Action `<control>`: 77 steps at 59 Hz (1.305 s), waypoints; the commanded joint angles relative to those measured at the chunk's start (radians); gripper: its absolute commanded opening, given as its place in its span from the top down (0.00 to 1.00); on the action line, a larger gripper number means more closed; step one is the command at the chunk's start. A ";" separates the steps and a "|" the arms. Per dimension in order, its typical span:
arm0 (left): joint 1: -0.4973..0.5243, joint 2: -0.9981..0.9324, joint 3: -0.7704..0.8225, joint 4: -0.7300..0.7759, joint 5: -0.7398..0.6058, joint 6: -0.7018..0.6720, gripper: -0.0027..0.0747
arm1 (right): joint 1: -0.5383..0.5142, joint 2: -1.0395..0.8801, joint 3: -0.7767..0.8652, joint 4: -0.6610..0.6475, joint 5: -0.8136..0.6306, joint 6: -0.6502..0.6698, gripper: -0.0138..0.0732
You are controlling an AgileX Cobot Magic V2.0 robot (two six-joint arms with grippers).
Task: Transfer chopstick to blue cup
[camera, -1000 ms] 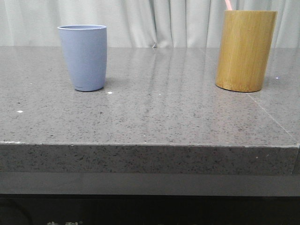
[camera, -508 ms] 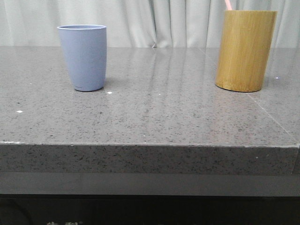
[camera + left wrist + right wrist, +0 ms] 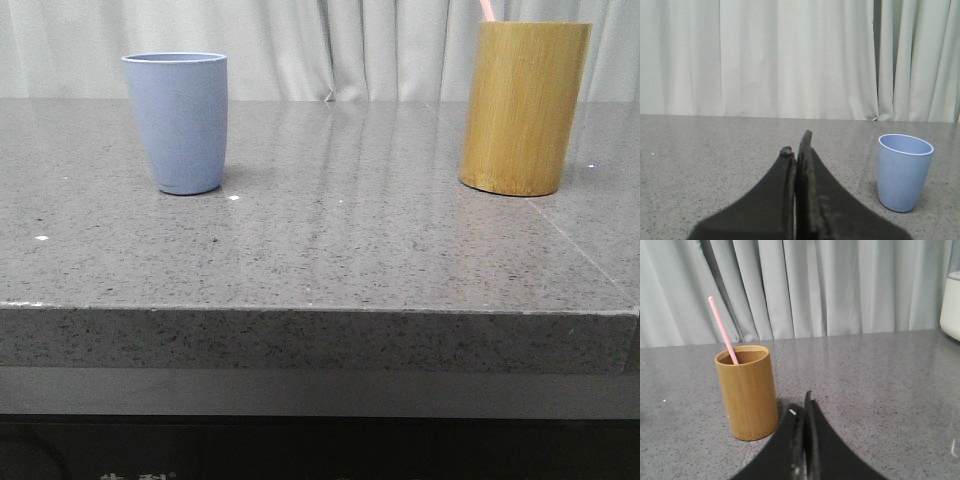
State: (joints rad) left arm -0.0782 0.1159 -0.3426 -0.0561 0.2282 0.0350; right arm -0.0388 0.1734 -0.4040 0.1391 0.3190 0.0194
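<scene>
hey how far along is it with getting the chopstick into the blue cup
Nothing looks done yet. The chopstick stands in the bamboo holder, and the blue cup looks empty. Nothing is in hand: the left gripper and right gripper are shut on nothing. Left: grasp the chopstick, lift it out, and drop it in the cup.

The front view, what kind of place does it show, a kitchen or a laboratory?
Probably a staged test bench made to look like a kitchen counter. A speckled grey stone countertop holds just a blue cup and a bamboo holder with a pink chopstick, and pale curtains close off the whole background.
</scene>
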 commanded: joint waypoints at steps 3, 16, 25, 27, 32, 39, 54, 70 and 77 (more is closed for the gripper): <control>0.003 0.188 -0.130 0.007 0.000 -0.001 0.99 | -0.004 0.161 -0.121 0.003 -0.048 -0.007 0.91; 0.003 0.390 -0.200 0.007 -0.050 -0.001 0.99 | -0.004 0.308 -0.164 0.003 -0.084 -0.007 0.91; 0.003 0.417 -0.200 0.007 -0.071 -0.001 0.95 | -0.004 0.312 -0.164 0.003 -0.093 -0.007 0.86; 0.003 0.417 -0.200 0.007 -0.071 -0.001 0.89 | -0.004 0.312 -0.164 0.003 -0.094 -0.007 0.82; 0.003 0.417 -0.200 0.009 -0.071 -0.001 0.64 | -0.004 0.312 -0.164 0.003 -0.093 -0.007 0.65; 0.003 0.417 -0.200 0.012 -0.079 -0.001 0.15 | -0.004 0.312 -0.164 0.003 -0.092 -0.007 0.30; 0.003 0.417 -0.200 0.004 -0.155 -0.001 0.16 | -0.004 0.312 -0.164 0.003 -0.093 -0.007 0.10; -0.014 0.616 -0.397 0.003 0.092 -0.001 0.19 | -0.004 0.312 -0.164 0.007 -0.093 -0.007 0.10; -0.055 0.782 -0.561 0.003 0.230 -0.001 0.19 | -0.004 0.312 -0.164 0.007 -0.093 -0.007 0.10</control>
State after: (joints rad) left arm -0.1045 0.8004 -0.7757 -0.0450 0.4376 0.0350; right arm -0.0388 0.4775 -0.5295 0.1408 0.3112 0.0194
